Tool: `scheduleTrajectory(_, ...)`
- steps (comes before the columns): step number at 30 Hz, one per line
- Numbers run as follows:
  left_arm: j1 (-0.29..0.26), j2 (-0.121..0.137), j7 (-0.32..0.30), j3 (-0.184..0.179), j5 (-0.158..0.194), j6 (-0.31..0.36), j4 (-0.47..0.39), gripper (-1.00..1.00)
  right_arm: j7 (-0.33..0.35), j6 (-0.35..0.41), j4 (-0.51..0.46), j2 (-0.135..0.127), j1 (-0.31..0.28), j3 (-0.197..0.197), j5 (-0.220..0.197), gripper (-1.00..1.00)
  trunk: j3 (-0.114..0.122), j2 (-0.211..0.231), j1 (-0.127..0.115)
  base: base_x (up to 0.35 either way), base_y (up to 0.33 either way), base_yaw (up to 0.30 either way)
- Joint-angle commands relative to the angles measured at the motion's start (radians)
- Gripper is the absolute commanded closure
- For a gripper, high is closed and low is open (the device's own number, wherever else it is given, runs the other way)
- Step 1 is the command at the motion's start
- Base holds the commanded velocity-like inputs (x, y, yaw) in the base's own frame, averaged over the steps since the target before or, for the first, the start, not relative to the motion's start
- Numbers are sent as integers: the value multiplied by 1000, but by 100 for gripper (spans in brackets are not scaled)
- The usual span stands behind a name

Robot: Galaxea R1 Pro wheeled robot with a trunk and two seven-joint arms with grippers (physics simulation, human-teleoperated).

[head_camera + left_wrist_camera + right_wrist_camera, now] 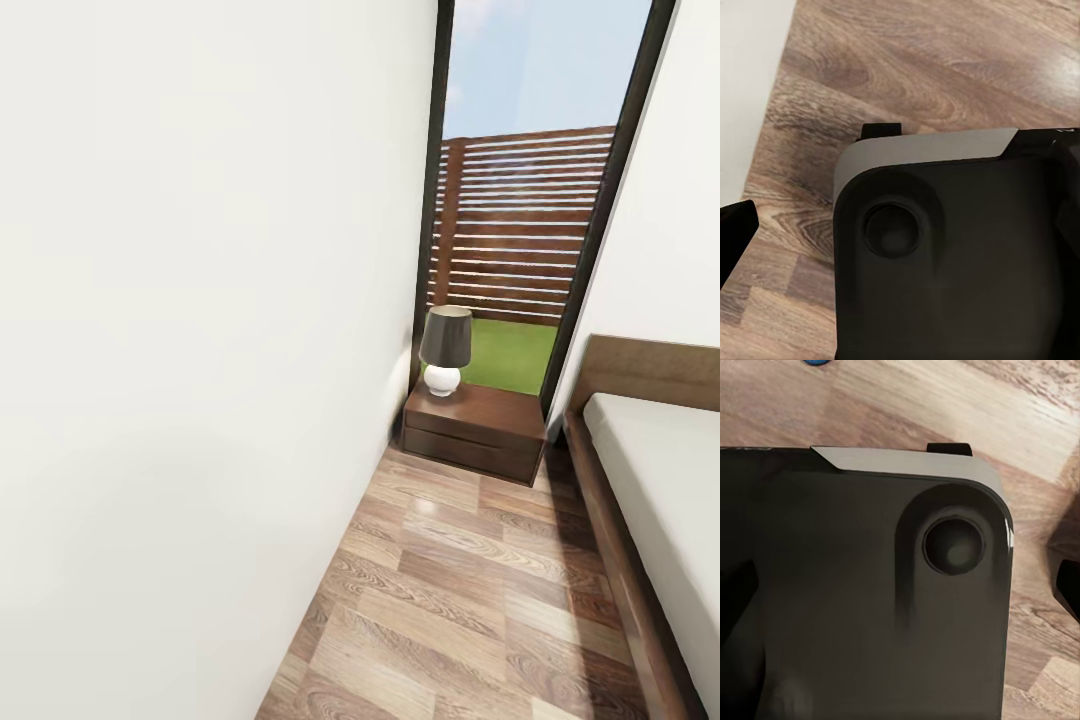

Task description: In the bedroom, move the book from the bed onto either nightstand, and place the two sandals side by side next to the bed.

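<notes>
One nightstand far ahead, rigid, glossy-topped: likely slippery landing for book. Gripper states: cannot tell.

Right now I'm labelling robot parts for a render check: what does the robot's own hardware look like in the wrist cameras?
In both wrist views a large glossy black housing with rounded corners sits over the wood floor. Each has a round recessed knob and a light grey bevelled top edge, with a small black tab behind it. A dark finger tip pokes in at the frame edge. No cables or readable markings are visible.
</notes>
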Motion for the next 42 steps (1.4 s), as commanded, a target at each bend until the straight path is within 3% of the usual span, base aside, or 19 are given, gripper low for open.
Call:
scheduleTrajectory(1,-1,0,0,0,-1,-3,1,-100,0,-2,-1,0,0,0,-1,-100,-1,0,0,0,0,0)
scheduleTrajectory(11,-1,0,0,0,-1,-3,1,-100,-9,4,-67,0,-4,-5,-7,-100,-1,0,0,0,0,0)
scheduleTrajectory(17,-1,0,1,0,-1,-3,1,-100,-18,11,-109,11,-40,-6,-9,-100,-1,0,0,0,0,0)
scheduleTrajectory(22,-1,0,0,-1,-1,-3,1,-100,-65,29,-124,32,-111,-6,-9,-100,-1,0,0,0,0,0)
scheduleTrajectory(26,-1,0,0,-1,-1,-3,1,-100,-108,92,-129,46,-153,-6,-9,-100,-1,0,0,0,0,0)
scheduleTrajectory(27,-1,0,0,-1,-1,-3,1,-100,-131,146,-132,54,-182,-6,-9,-100,-1,0,0,0,0,0)
scheduleTrajectory(33,-1,0,-1,-2,-1,-3,1,-100,-162,234,-136,67,-260,-6,-9,-100,-1,0,0,0,0,0)
scheduleTrajectory(42,-1,0,-1,-2,-1,-3,0,-100,-176,272,-136,81,-343,-6,-10,-100,-1,0,0,0,0,0)
